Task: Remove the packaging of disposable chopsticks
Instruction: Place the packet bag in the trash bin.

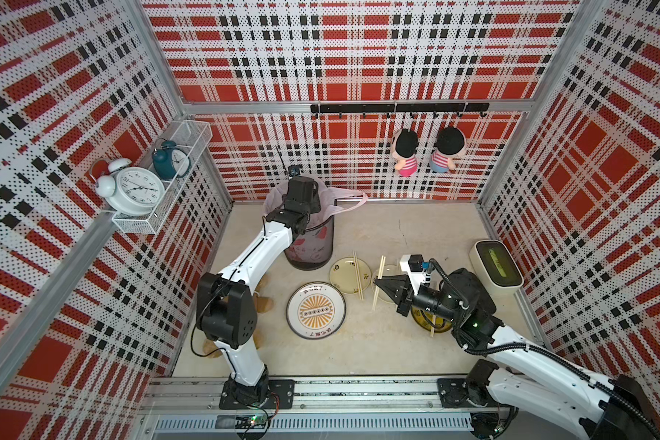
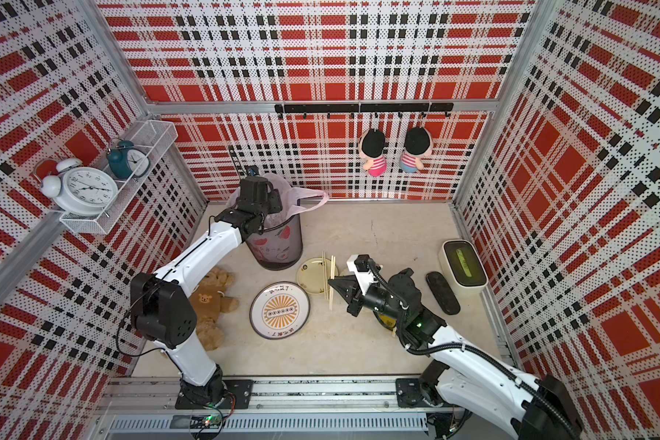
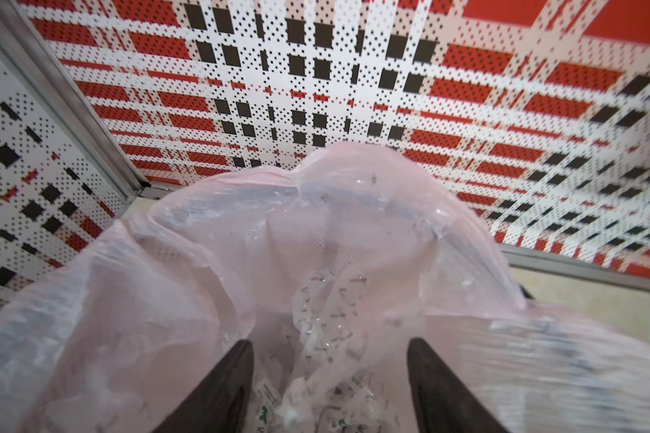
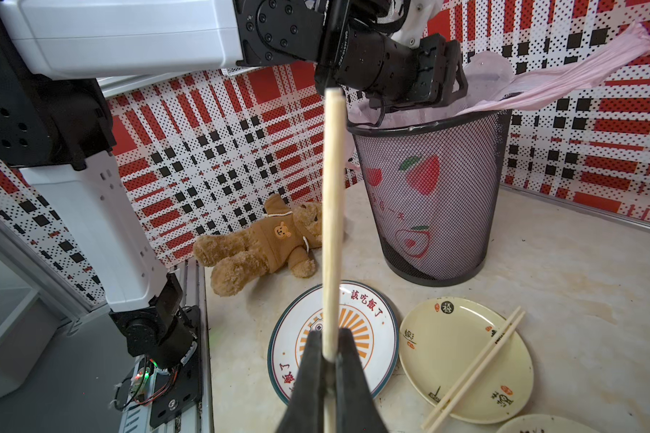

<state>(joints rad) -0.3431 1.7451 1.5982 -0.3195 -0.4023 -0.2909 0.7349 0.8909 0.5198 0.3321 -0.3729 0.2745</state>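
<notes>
The left arm (image 1: 252,255) and right arm (image 1: 549,377) have glossy white shells between boxy matte-black joints, on black screwed base plates (image 1: 282,392). A ribbed black hose (image 1: 542,349) runs along the right arm, which shows a green light (image 1: 474,325); a thin black cable (image 1: 192,335) loops beside the left. The left gripper (image 3: 329,346) has black, tapered fingers (image 3: 218,393).

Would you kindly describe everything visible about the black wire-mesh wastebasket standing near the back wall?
The black wire-mesh wastebasket is round, tapering towards its base, with a solid rim. It stands upright on the beige tabletop. A thin pink plastic liner printed with red fruit fills it and spills over the rim, one handle trailing sideways. Inside lie crinkled clear plastic sleeves. The left pincer hangs open above its mouth.
</notes>
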